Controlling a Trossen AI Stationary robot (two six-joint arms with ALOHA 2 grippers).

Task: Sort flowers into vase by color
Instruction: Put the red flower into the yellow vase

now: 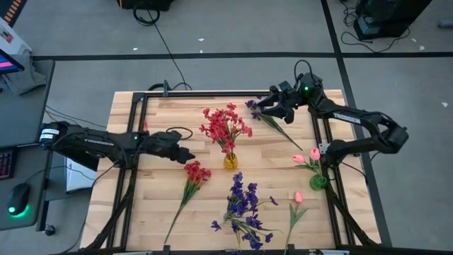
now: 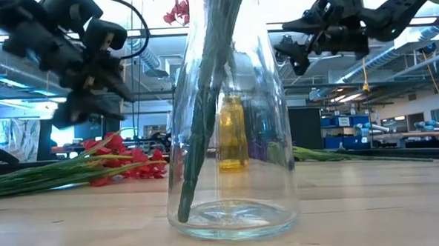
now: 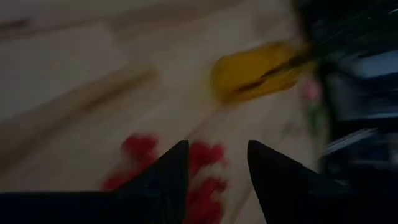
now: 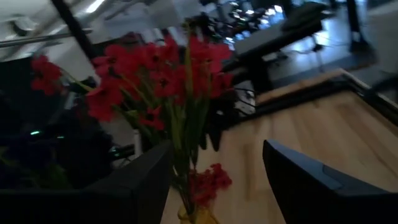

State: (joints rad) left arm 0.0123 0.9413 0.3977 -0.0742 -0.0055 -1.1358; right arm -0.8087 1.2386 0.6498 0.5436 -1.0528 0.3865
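Red sprig (image 1: 196, 172) flat on desk (image 1: 141, 205), under left fingers (image 3: 177, 171) spread and empty, aimed for yellow vase (image 1: 231, 161); right fingers (image 4: 311, 180) likewise parted, empty.

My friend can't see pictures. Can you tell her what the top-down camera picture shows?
A wooden table seen from above: red flowers stand in a small yellow vase at its middle. The left gripper, open, hovers near a loose red sprig, the open right gripper by a loose purple sprig; pink tulips lean in a green vase.
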